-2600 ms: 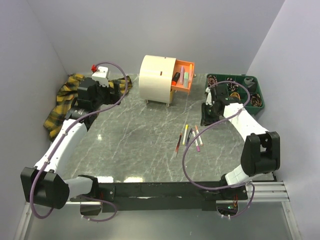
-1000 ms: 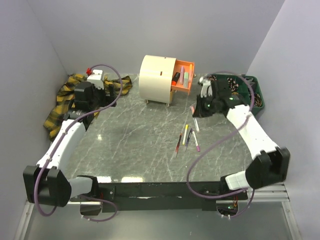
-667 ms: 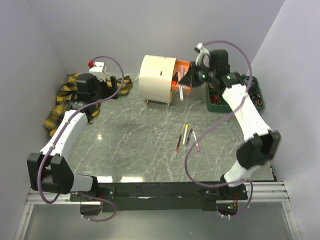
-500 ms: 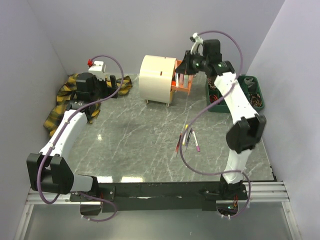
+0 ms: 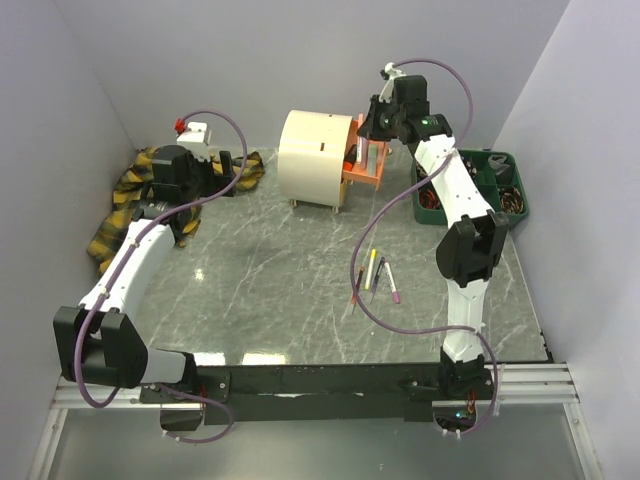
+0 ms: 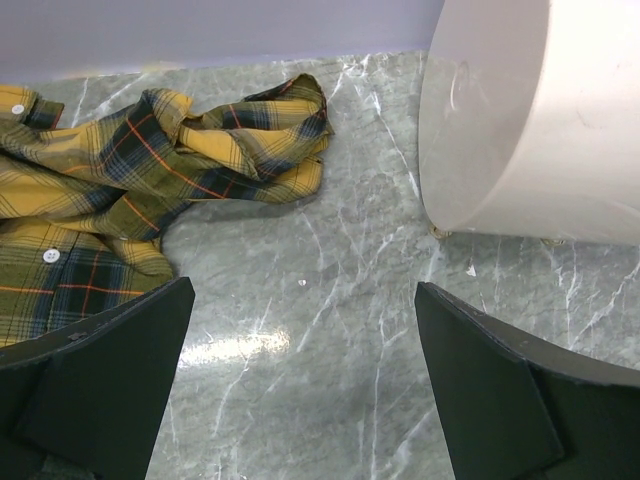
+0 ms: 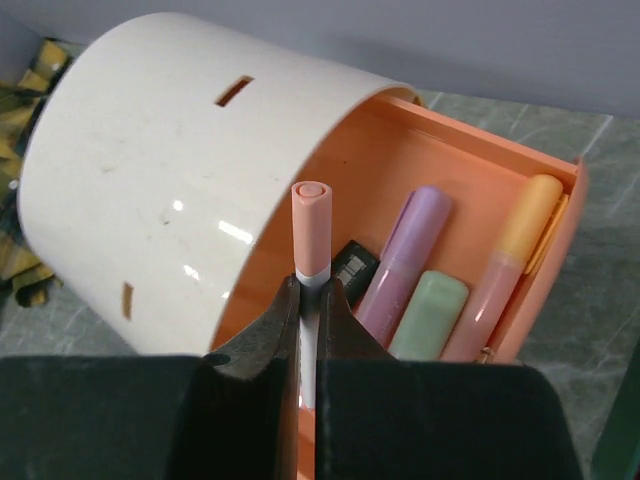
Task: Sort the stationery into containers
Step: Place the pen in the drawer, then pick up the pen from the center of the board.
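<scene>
Right end effector [image 7: 308, 300] is clamping a pink pen [image 7: 311, 225] between nearly closed fingers [image 7: 268, 335], with the pen's capped end projecting forward over the open orange drawer [image 7: 452, 190]. Inside the drawer, just beyond the pen tip, a purple highlighter [image 7: 408, 255], a green highlighter [image 7: 430, 312], an orange-capped highlighter [image 7: 515, 255] and a small black item [image 7: 352, 265] are lying side by side. This drawer is projecting from the cream cylindrical cabinet [image 7: 170, 170], which is standing at the far middle of the bench [image 5: 270, 270].

Left end effector [image 6: 300, 390] is hovering fully spread and holding nothing — its two dark fingers [image 6: 110, 375] are framing bare marble between the yellow-black plaid cloth [image 6: 130, 170] and the cabinet's curved wall.

In the top view, the right arm is reaching far across toward the drawer, and the left arm is extending toward the cloth at the far left. Four thin pens [image 5: 372, 276] are lying together on the bench, well apart from the cabinet. At the far right, the dark green tray [image 5: 488, 182] is sitting — its contents are too small to identify.
</scene>
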Robot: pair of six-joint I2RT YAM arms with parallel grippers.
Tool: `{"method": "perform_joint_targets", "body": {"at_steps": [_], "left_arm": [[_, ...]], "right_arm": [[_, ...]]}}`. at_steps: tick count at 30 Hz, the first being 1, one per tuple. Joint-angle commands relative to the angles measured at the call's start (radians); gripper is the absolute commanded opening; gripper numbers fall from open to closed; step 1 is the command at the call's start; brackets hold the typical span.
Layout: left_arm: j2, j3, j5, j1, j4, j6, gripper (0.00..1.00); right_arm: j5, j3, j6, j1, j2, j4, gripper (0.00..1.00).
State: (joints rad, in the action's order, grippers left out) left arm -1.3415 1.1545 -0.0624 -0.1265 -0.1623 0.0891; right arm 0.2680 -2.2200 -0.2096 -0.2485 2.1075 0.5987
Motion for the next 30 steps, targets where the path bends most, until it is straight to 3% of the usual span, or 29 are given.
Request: {"method": "perform_joint_targets", "body": {"at_steps": [1,2,6,9,18,22,30], "left_arm": [[-0.011,0.043,0.006,0.004,0.017,-0.012,0.99],[-0.018,0.047,0.006,0.004,0.015,-0.012,0.99],[-0.030,0.056,-0.005,0.004,0.017,-0.008,1.00],[-0.031,0.059,-0.007,0.004,0.018,-0.005,0.99],[0.005,0.014,-0.020,0.002,0.044,0.021,0.99],[0.039,-0.022,-0.016,-0.016,0.055,0.026,0.99],[0.093,-0.091,0.029,-0.102,0.063,-0.012,1.00]], "right_arm": [[-0.065,-0.032,-0.022,0.006,0.025,-0.016,0.17],[-0.070,-0.032,-0.030,0.006,0.034,-0.016,0.27],[-0.064,-0.047,-0.030,0.006,0.040,-0.019,0.47],[-0.050,-0.050,-0.020,0.005,0.007,-0.011,0.53],[0.011,0.210,0.016,0.006,-0.328,0.033,0.53],[0.002,0.546,0.108,0.000,-0.533,0.108,0.48],[-0.081,1.061,0.187,-0.060,-0.705,0.162,0.45]]}}
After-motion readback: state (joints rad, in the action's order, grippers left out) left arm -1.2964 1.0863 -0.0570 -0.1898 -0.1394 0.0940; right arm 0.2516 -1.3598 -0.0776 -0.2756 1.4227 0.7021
